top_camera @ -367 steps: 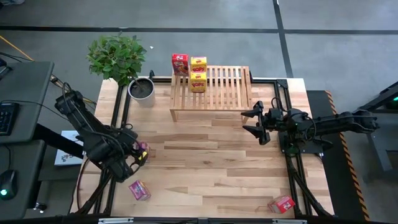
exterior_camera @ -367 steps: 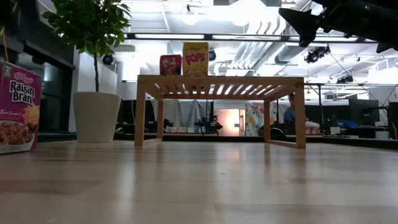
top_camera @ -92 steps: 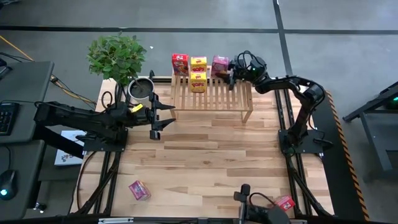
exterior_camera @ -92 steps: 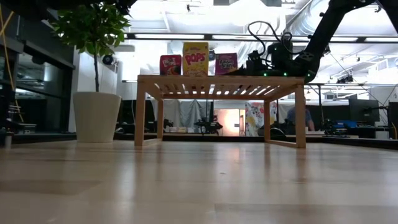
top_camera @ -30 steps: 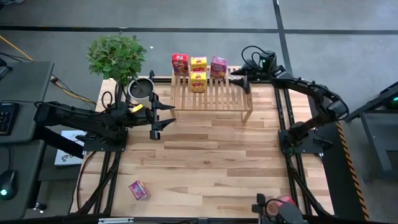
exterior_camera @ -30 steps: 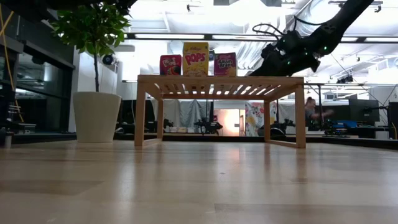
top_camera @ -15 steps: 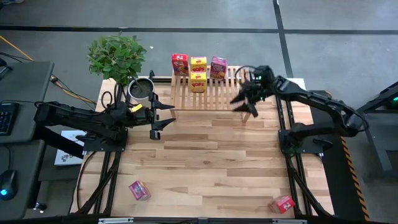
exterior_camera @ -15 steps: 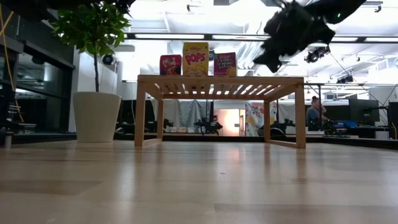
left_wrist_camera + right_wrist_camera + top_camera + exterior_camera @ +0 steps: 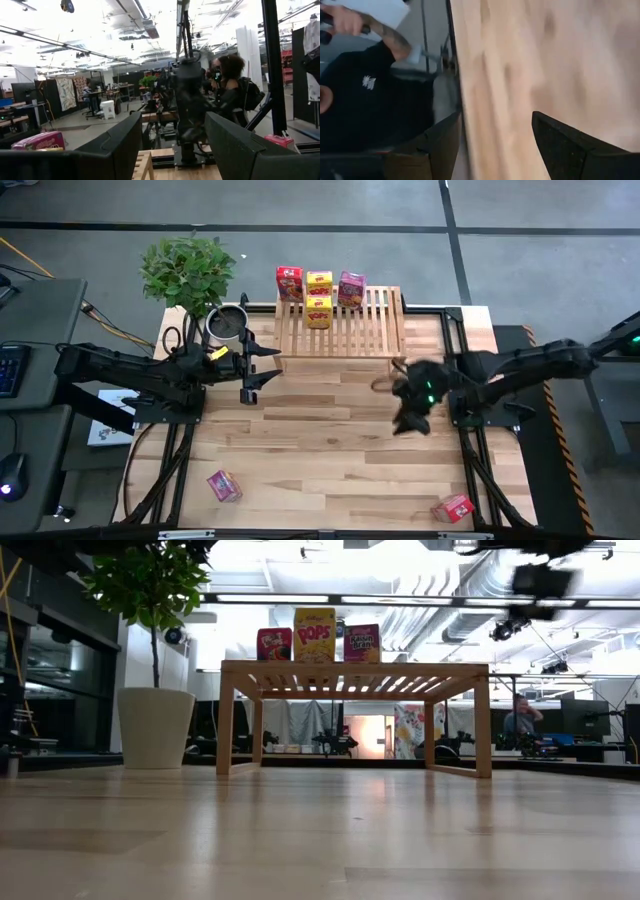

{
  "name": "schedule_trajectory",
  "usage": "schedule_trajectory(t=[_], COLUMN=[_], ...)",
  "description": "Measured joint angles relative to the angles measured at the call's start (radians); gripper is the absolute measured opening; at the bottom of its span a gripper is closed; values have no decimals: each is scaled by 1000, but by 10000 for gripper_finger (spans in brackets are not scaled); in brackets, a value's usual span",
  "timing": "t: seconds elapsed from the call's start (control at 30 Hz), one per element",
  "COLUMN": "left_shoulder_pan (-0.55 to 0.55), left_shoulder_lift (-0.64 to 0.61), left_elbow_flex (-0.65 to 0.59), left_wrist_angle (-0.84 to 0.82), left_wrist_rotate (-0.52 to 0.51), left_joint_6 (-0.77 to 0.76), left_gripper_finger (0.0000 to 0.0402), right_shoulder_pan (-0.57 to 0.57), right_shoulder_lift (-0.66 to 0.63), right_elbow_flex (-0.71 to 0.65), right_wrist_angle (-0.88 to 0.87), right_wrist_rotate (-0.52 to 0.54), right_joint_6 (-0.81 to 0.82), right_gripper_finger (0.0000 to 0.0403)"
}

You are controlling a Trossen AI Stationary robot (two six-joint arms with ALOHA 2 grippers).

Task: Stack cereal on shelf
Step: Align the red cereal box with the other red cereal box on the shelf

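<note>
The slatted wooden shelf (image 9: 350,325) stands at the table's far edge. On it stand a red box (image 9: 289,282), two yellow boxes (image 9: 319,281) (image 9: 318,311) and a pink box (image 9: 351,288); the low view shows the red (image 9: 274,644), yellow (image 9: 314,635) and pink (image 9: 361,643) fronts upright. A second pink box (image 9: 224,485) lies near the near left corner, a second red box (image 9: 453,507) near the near right corner. My left gripper (image 9: 262,367) hovers open, left of the shelf. My right gripper (image 9: 405,405), blurred, is over the table's right middle, open (image 9: 495,135) and empty.
A potted plant (image 9: 190,272) and its pot (image 9: 227,323) stand at the far left corner, close to my left gripper. A person in a black shirt (image 9: 370,100) shows beyond the table's edge in the right wrist view. Bare wood lies between the shelf and the near boxes.
My right gripper has swung from beside the shelf's far right end toward the near edge and down over the table's right middle, moving fast and turning to face the tabletop at a slant. It stays open and empty. The pink box stays upright on the shelf.
</note>
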Motion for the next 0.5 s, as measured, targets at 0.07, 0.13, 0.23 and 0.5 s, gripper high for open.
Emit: schedule_trajectory(t=[0.07, 0.13, 0.23, 0.5], left_shoulder_pan=[0, 0, 0, 0], left_shoulder_lift=[0, 0, 0, 0], left_elbow_flex=[0, 0, 0, 0], left_wrist_angle=[0, 4, 25, 38], left_wrist_rotate=[0, 0, 0, 0], left_joint_6=[8, 19, 40, 52], left_gripper_finger=[207, 207, 207, 207], right_shoulder_pan=[104, 206, 340, 605], right_shoulder_lift=[-6, -8, -5, 2], right_elbow_flex=[0, 0, 0, 7], right_wrist_angle=[-29, -34, -34, -59], right_wrist_rotate=[26, 59, 124, 289], right_joint_6=[154, 301, 467, 810], right_gripper_finger=[236, 236, 236, 236])
